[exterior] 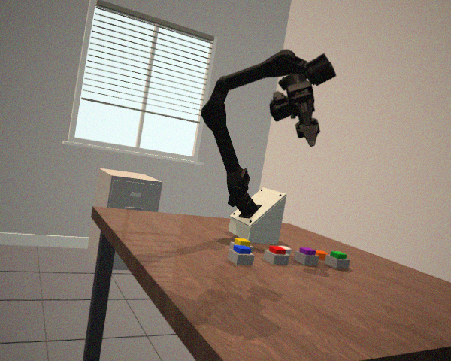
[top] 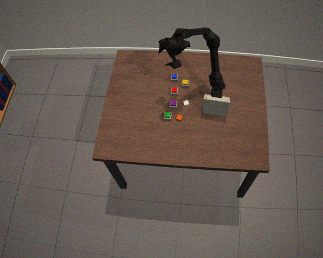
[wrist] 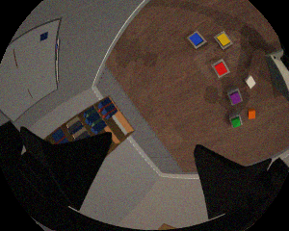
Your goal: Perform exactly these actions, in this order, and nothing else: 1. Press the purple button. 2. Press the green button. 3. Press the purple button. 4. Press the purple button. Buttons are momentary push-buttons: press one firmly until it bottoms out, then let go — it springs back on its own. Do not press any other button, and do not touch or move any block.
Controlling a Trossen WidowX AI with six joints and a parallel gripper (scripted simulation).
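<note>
The purple button [top: 173, 103] [exterior: 307, 250] [wrist: 235, 96] sits on a grey base in a row of buttons on the wooden table [top: 183, 144] [exterior: 295, 310]. The green button [top: 167, 114] [exterior: 337, 254] [wrist: 236, 122] is the row's end one, next to it. My gripper [top: 174, 64] [exterior: 310, 138] [wrist: 155, 144] is open and empty. It hangs high above the table, beyond the blue button's end of the row, far from the purple and green buttons.
Blue [top: 174, 76], yellow [top: 184, 81] and red [top: 174, 90] buttons are in the same group. A white block [top: 185, 102] lies beside the purple button, an orange block [top: 179, 117] beside the green one. The arm's grey base [top: 216, 106] stands to the right.
</note>
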